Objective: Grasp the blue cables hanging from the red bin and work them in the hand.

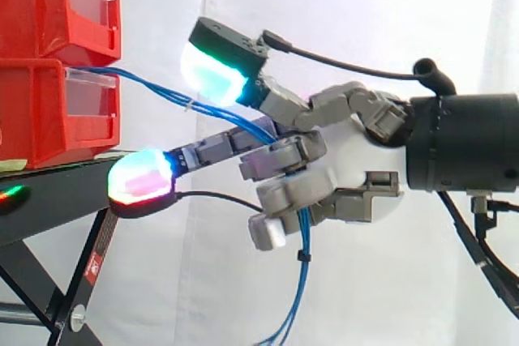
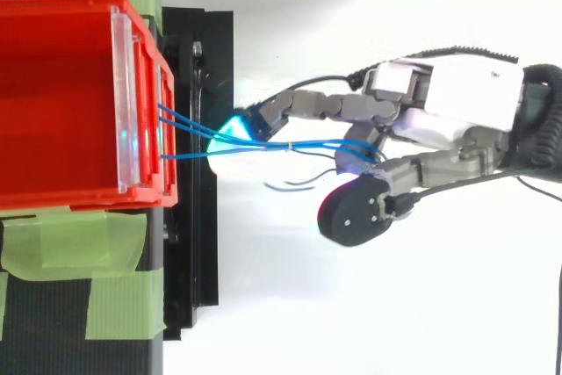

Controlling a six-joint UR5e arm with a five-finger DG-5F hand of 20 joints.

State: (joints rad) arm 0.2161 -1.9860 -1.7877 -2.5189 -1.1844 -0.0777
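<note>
Nearest the side camera, the hand (image 1: 349,151) is closed on the blue cables (image 1: 158,88). Its inner fingers curl over the bundle at the palm. Two others reach straight toward the bins, one above the strands and one below, seemingly as guides. Below the grip the cables drop and hang free, bound by a small black tie (image 1: 304,257).

Further left, the strands leave the front of the lower red bin (image 1: 40,111) spread apart and converge toward the hand. That anchoring probably gives the fingers tension to work against. An upper red bin (image 1: 40,6) is stacked on it, and both rest on the black stand (image 1: 57,192). In the top view, green tape (image 2: 70,239) lies across the stand beside the bin, presumably to stop it sliding. The white curtain (image 1: 365,6) hangs behind.

A small red label (image 1: 95,263) on the stand's leg is too small to read, and the bins' clear front plates (image 1: 89,91) show no writing I can make out.
</note>
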